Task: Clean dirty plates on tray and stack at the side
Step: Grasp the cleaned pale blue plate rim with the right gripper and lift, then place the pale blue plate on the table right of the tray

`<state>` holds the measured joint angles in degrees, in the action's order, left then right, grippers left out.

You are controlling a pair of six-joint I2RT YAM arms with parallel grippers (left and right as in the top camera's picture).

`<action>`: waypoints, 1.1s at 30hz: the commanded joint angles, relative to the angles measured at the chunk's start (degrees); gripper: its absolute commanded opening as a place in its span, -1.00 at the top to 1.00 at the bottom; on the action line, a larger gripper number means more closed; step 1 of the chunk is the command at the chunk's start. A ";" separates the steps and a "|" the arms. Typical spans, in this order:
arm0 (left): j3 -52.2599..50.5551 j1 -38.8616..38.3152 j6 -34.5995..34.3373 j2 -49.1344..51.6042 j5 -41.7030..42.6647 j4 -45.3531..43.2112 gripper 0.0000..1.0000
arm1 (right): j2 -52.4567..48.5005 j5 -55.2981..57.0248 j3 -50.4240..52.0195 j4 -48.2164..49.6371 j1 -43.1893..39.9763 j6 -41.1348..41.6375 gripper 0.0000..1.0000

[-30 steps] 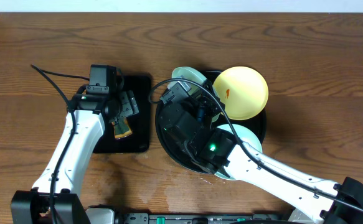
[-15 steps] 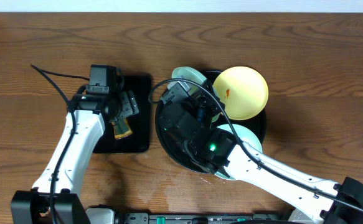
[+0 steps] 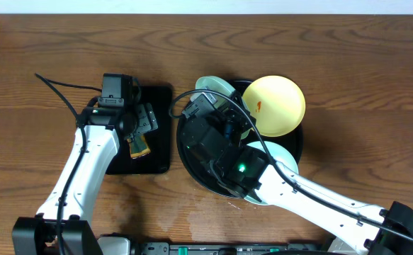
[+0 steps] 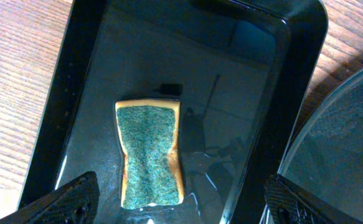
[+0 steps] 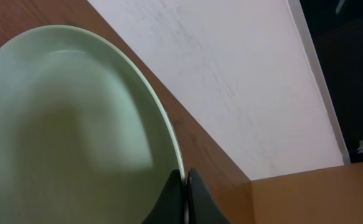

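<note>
My right gripper (image 5: 185,190) is shut on the rim of a pale mint plate (image 5: 69,124), held tilted at the far left edge of the round black tray (image 3: 192,166). Overhead, that plate (image 3: 215,85) shows just beyond the right gripper (image 3: 219,101). The yellow plate (image 3: 277,105), with an orange smear, lies on the tray's far right. A second mint plate (image 3: 280,157) lies at the near right, partly under the right arm. My left gripper (image 4: 181,202) is open above a green-topped sponge (image 4: 150,152).
The sponge (image 3: 139,146) lies in a smaller rectangular black tray (image 3: 160,159) left of the round tray, with the left gripper (image 3: 144,119) over it. The round tray's rim (image 4: 306,134) shows at the right of the left wrist view. Brown wooden table all round.
</note>
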<state>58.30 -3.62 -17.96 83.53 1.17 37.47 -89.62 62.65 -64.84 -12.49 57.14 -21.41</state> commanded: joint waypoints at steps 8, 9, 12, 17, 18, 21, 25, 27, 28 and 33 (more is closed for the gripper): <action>0.09 0.07 0.35 -0.04 -0.11 0.17 -0.72 | 1.18 1.62 -1.16 0.33 0.28 -0.07 0.98; 0.09 0.07 0.35 -0.04 -0.11 0.17 -0.73 | 1.18 1.62 -1.16 0.33 0.28 -0.07 0.98; 0.09 0.07 0.35 -0.04 -0.11 0.17 -0.73 | 1.18 1.68 -1.16 0.31 0.26 0.50 0.98; 0.09 0.07 0.35 -0.04 -0.11 0.17 -0.72 | 1.18 1.97 -1.16 -3.23 -1.31 11.67 0.98; 0.09 0.07 0.35 -0.04 -0.11 0.17 -0.72 | 1.18 1.66 -1.16 -5.20 -2.14 15.89 0.98; 0.09 0.07 0.35 -0.04 -0.11 0.20 -0.72 | 1.92 -1.01 -1.16 -11.26 -5.01 28.11 0.98; 0.09 0.07 0.35 -0.04 -0.11 0.15 -0.72 | 5.68 -15.08 -1.16 -17.00 -11.41 37.81 0.98; 0.09 0.07 0.35 -0.04 -0.11 0.17 -0.72 | 8.31 -25.70 -1.16 -18.95 -16.59 40.76 0.98; 0.09 0.07 0.35 -0.04 -0.11 0.17 -0.72 | 9.38 -30.34 -1.16 -19.69 -19.21 41.55 0.98; 0.09 0.07 0.33 -0.04 -0.11 0.15 -0.72 | 13.73 -55.67 -1.16 -24.00 -38.14 43.71 0.98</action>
<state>58.30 -3.62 -17.96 83.53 1.17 37.47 -78.15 27.53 -65.10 -35.11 27.90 16.75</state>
